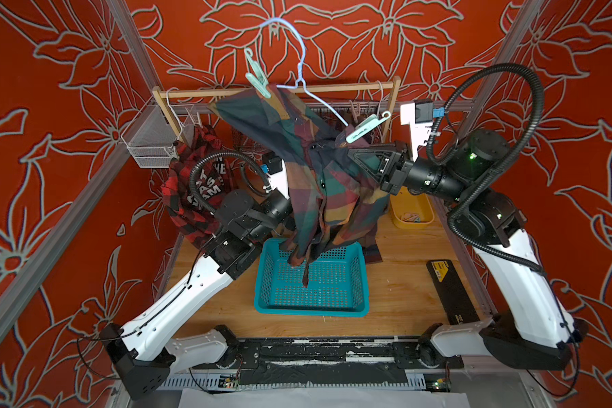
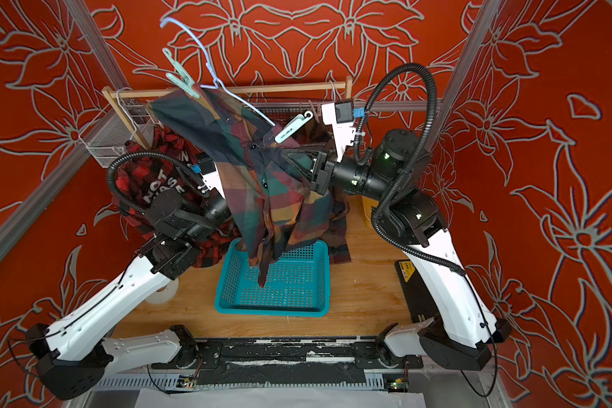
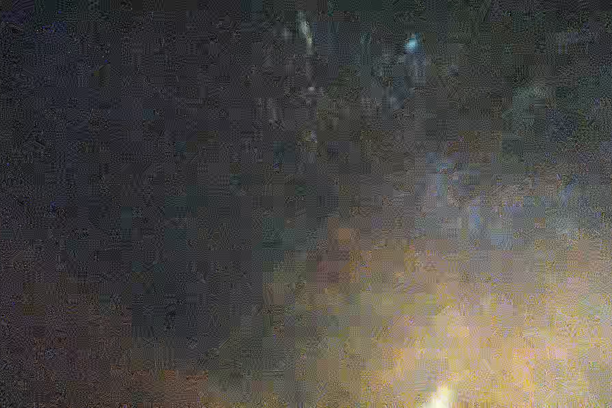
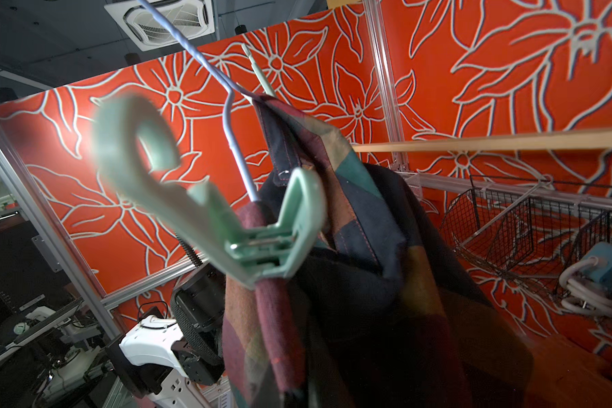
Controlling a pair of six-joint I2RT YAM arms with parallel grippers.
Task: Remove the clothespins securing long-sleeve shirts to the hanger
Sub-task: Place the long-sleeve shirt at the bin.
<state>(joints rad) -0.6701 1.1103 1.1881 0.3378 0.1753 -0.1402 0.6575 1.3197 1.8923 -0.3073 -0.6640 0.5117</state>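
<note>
Clothespins point(image 1: 366, 127), mint plastic pegs, clip a dark plaid shirt point(image 1: 318, 183) to the blue hanger point(image 1: 302, 58); likely light, stiff and springy, best squeezed at the tails. Both arms' jaws are closed, tips hidden by cloth.

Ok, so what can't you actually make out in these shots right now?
Left wrist view: dark grainy blur, nothing identifiable.
Left gripper: hidden behind the plaid shirt in both top views.
Right gripper: fingers buried in shirt folds; what they pinch is unclear.
Red shirt lettering: partly covered by the left arm's cable.
Yellow bin contents: too small, half behind the right arm.
</note>
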